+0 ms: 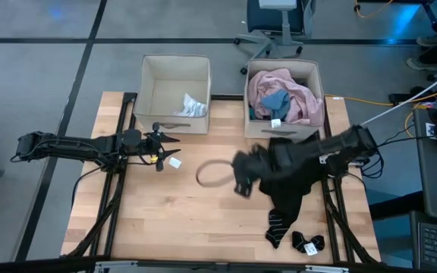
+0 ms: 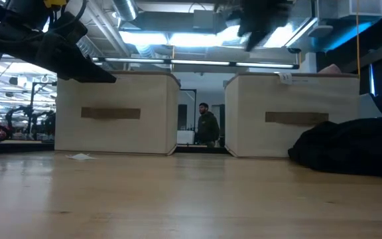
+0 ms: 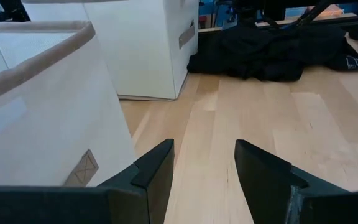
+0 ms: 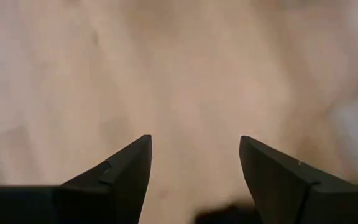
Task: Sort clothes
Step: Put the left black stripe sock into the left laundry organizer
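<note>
Hovering above the middle of the wooden table [image 1: 165, 220], the right gripper [image 1: 241, 178] has its fingers spread with nothing between them, only blurred tabletop beneath. Just behind it a heap of black clothing [image 1: 290, 186] lies under the arm on the right side, with striped socks [image 1: 278, 226] and a dark patterned sock [image 1: 306, 243] near the front edge. The left gripper [image 1: 161, 140] hangs beside the front of the left bin [image 1: 146, 106], fingers apart and empty. That bin holds a white piece [image 1: 192, 106]; the right bin [image 1: 315, 76] holds the pink shirt [image 1: 294, 95] and something blue [image 1: 275, 102]. A person [image 2: 207, 126] stands far back in the room.
</note>
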